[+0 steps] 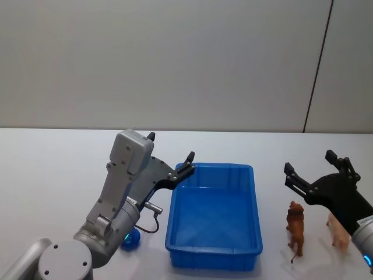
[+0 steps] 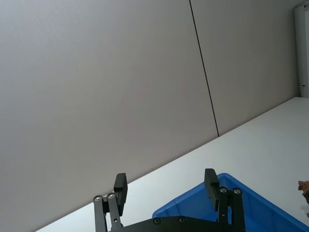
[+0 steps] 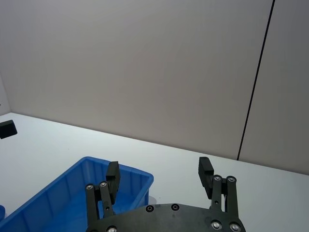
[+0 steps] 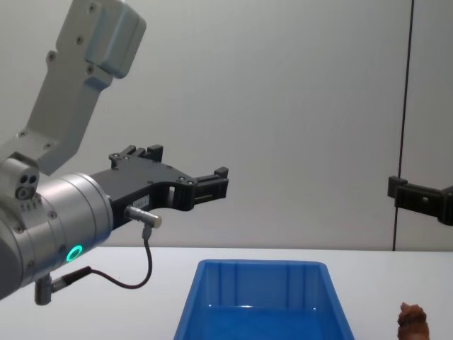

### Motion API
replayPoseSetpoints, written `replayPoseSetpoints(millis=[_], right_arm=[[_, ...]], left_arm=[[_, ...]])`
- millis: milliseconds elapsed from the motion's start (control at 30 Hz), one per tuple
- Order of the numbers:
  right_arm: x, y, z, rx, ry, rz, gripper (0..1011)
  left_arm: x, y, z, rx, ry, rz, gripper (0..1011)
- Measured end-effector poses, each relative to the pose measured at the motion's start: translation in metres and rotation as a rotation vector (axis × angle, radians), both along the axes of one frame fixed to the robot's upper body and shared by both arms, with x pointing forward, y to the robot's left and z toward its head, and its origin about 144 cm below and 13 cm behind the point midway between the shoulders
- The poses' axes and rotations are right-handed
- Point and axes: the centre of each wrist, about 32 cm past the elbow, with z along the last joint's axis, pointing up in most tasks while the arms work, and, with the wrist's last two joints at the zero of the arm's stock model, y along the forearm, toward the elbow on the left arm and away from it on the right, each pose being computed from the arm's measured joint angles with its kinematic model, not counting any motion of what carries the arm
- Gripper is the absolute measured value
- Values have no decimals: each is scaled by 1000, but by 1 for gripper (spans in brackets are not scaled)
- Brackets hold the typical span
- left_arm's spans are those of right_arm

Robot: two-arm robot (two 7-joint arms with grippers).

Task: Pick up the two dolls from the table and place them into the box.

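Look right of the box (image 1: pixel 215 167) for the brown doll (image 1: pixel 295 227): standing on the white bench (image 1: pixel 58 175), just beside the box's right wall, near its front corner, apparently not touching it. Long axis seemingly parallel to that long wall, though hard to be sure from above.

Higher up on that same side of the box, the right gripper (image 1: pixel 309 161): raised well clear of the bench, fingers spread wide, nothing between them. Puts the brown doll below this gripper, a little toward the box from it and closer to the robot than the fingertips. Makes the right arm plainly the nearer one. Calls, by the look of it, for a descent with a small shift toward the box's front corner.

Farther right of the box than the brown doll, a pale pink figure (image 1: pixel 337 230), partly hidden behind the right gripper's body.

Left of the box, by its front left corner, just a glimpse of the blue doll (image 1: pixel 132 239), mostly covered by the left arm. Above the box's left rim, toward the rear corner, the left gripper (image 1: pixel 170 146): released, empty, pointing away from the robot. Leaves the blue doll below and behind it, on the robot's side.

Nothing inside the box; neither doll placed yet.
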Motion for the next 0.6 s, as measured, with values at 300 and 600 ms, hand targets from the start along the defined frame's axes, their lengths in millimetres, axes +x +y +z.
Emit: replayPoseSetpoints(millis=[300, 600], right_arm=[[0, 0, 0, 0, 0, 0, 1001], [0, 0, 0, 0, 0, 0, 1001]], left_arm=[[0, 0, 0, 0, 0, 0, 1002], [0, 0, 0, 0, 0, 0, 1002]])
